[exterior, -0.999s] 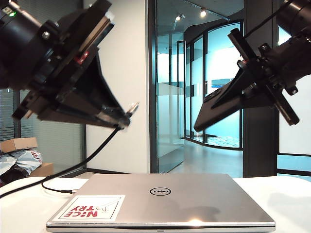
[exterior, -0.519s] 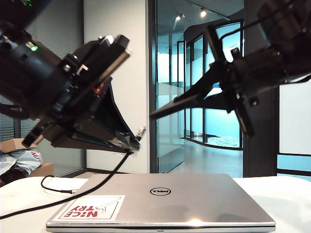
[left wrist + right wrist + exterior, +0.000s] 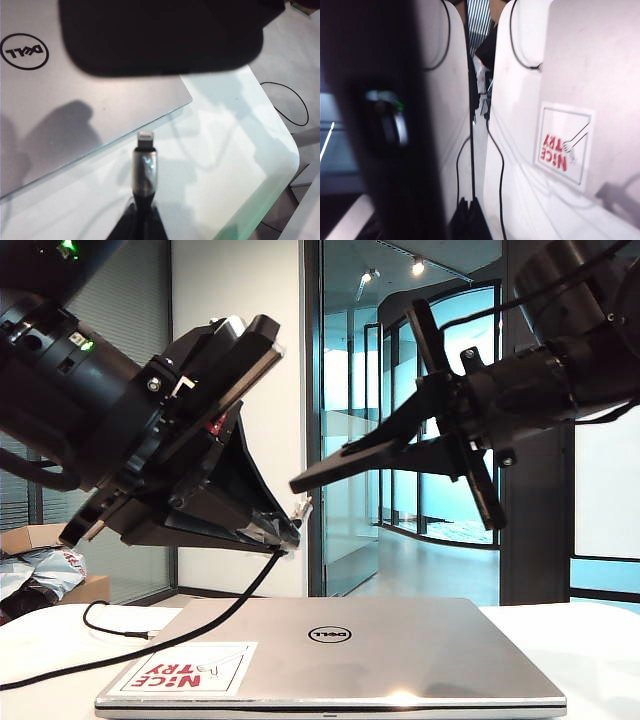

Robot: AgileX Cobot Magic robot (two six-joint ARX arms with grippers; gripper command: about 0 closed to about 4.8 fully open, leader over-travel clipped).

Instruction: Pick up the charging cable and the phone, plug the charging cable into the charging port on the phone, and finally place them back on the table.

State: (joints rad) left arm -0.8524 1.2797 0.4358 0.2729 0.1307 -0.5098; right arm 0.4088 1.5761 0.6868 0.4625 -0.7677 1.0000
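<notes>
Laptop: matte silver closed Dell laptop (image 3: 335,655), red-lettered sticker, near bench edge.
Bench: smooth white bench (image 3: 50,655), rounded corner, bare right of the laptop, cable on the left.
Left pincer (image 3: 288,532): clamped on the thin black charging cable (image 3: 144,170), silver plug out, above the laptop.
Right pincer (image 3: 345,458): gripping the flat black slab phone (image 3: 160,35), end just beside the plug.

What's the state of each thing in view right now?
left gripper: shut on the charging cable, raised above the laptop
charging cable: held, plug not yet inserted
right gripper: shut on the phone, raised
phone: held in the air, end toward the plug
laptop: closed, flat on the table
</notes>
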